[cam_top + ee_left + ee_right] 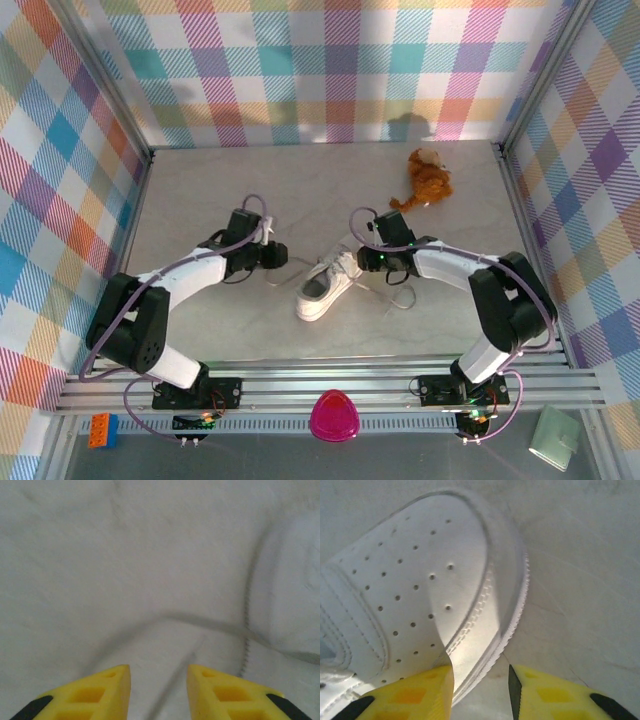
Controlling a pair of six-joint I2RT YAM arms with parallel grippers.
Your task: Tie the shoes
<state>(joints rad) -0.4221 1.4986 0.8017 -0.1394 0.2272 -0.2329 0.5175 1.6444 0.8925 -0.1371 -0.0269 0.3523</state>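
Note:
The white sneaker (325, 285) lies in the middle of the table with its laces loose on both sides. My left gripper (281, 255) is at its left, low over the table. In the left wrist view its yellow fingers (107, 690) stand apart, and a blurred thin lace (172, 685) runs across the gap of the left gripper (159, 672). My right gripper (362, 262) is at the shoe's right. The right wrist view has the perforated toe (415, 580) close up, with the sole's edge passing between the parted fingers of the right gripper (480, 672).
A brown-and-white plush toy (428, 178) lies at the back right. A loose lace loop (398, 297) lies to the right of the shoe. Plaid walls (70, 180) close in the table on three sides. A pink object (333, 418) sits in front of the rail.

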